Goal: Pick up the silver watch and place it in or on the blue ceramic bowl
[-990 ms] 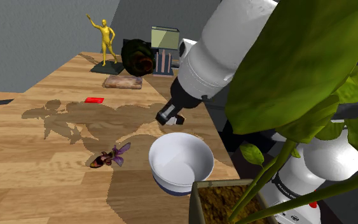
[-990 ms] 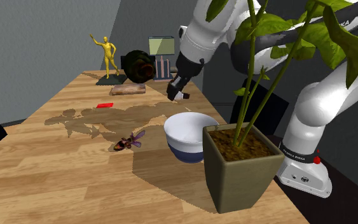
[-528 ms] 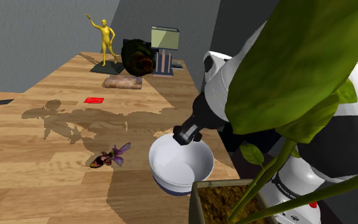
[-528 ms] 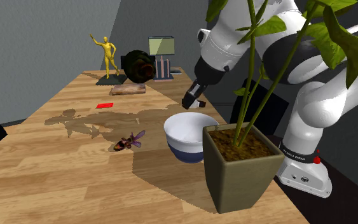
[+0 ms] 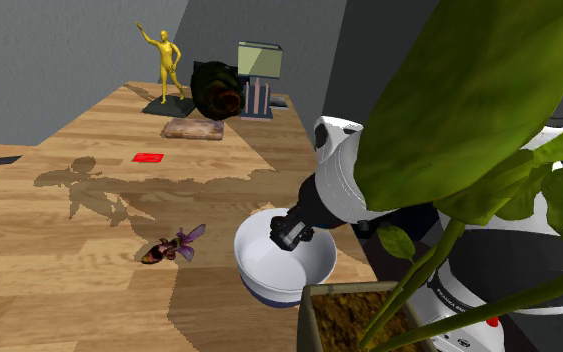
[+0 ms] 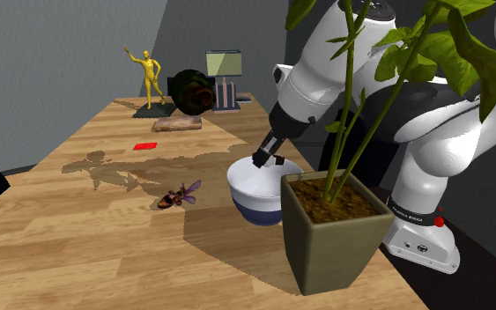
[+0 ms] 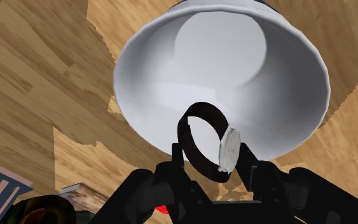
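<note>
The watch [image 7: 204, 141] has a black strap loop and a round silver face. My gripper [image 7: 214, 167] is shut on it, one black finger [image 7: 177, 160] on each side of the strap. Just beyond it is the bowl [image 7: 145, 83], white inside, with the watch hanging over its near rim. In the shoulder view the gripper [image 5: 289, 236] hovers low over the bowl [image 5: 256, 283], which has a blue base and stands near the table's front right. The second exterior view has the gripper [image 6: 267, 160] over the bowl's [image 6: 250, 201] far rim.
A potted plant [image 6: 329, 233] stands right beside the bowl, its leaves [image 5: 469, 90] crossing the arm. A purple flower-like thing [image 5: 174, 245] lies to the bowl's left. Farther back are a red card [image 5: 148, 157], a brown slab [image 5: 193, 129], a yellow figurine [image 5: 164, 62], a dark round object [image 5: 217, 90] and a lamp [image 5: 259, 62].
The arm has swung from above the table's far right edge toward the stand and down, bringing the gripper and watch low over the bowl.
</note>
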